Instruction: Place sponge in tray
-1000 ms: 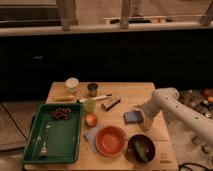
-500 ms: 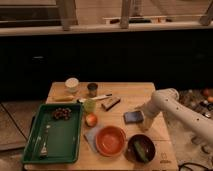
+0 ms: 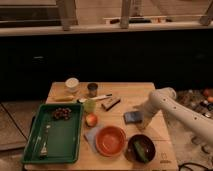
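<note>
A blue sponge (image 3: 132, 117) lies on the wooden table (image 3: 130, 95), right of centre. The green tray (image 3: 62, 136) sits at the table's left front, holding a fork (image 3: 44, 142) and a dark cluster of grapes (image 3: 61, 113). My white arm (image 3: 175, 110) reaches in from the right, and my gripper (image 3: 144, 120) is low at the sponge's right edge, touching or just beside it.
An orange bowl (image 3: 110, 140) and a dark bowl (image 3: 140, 148) with a green item sit at the front. A green cup (image 3: 89, 106), an apple (image 3: 91, 120), a white cup (image 3: 72, 83), a metal cup (image 3: 92, 88), a banana (image 3: 63, 98), a utensil (image 3: 96, 98) and a dark bar (image 3: 111, 103) stand behind.
The arm has edged slightly toward the sponge; the sponge and other objects have not moved.
</note>
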Robot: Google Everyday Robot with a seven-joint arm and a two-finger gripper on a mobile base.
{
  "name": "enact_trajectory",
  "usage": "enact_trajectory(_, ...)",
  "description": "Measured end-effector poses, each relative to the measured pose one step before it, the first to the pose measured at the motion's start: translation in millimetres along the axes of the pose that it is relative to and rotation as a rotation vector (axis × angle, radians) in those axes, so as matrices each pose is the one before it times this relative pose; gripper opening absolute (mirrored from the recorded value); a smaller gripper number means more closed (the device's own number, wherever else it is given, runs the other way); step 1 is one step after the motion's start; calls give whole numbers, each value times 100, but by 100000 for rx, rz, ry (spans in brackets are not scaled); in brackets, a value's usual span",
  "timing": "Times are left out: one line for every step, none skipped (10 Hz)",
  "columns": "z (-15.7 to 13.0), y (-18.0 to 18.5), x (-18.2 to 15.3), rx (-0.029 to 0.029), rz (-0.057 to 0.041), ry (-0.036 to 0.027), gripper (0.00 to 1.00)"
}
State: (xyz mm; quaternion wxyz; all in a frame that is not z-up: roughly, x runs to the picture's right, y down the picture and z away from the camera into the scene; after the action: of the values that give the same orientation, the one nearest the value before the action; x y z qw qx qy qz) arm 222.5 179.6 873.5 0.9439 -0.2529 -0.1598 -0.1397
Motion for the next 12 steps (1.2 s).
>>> enact_trajectory(-25,-152,-149,-900,-218,103,80)
enact_trajectory(-29,-224,-134,-1631,-167,178,80)
enact_trajectory(8,-228,-84,-582,-32,13,80)
enact_trajectory(16,-259,-138,-1531,-118,40,80)
enact_trajectory(58,-237,-66,-783,104,-83,80)
enact_trajectory(33,-69,138,-729,687,56,80)
enact_trajectory(30,-81,111,-530,558,38,80)
enact_trajectory(311,-60,-96,-1591,149,-74,80)
enact_trajectory(815,-399,-474,-1783,-196,-719,76)
enact_trajectory(481,46,-31,-1351,338,-411,65)
enact_trajectory(418,-16,-168,-1626,-31,-918,53)
enact_trajectory(171,-181,-62,-250,-92,-556,45)
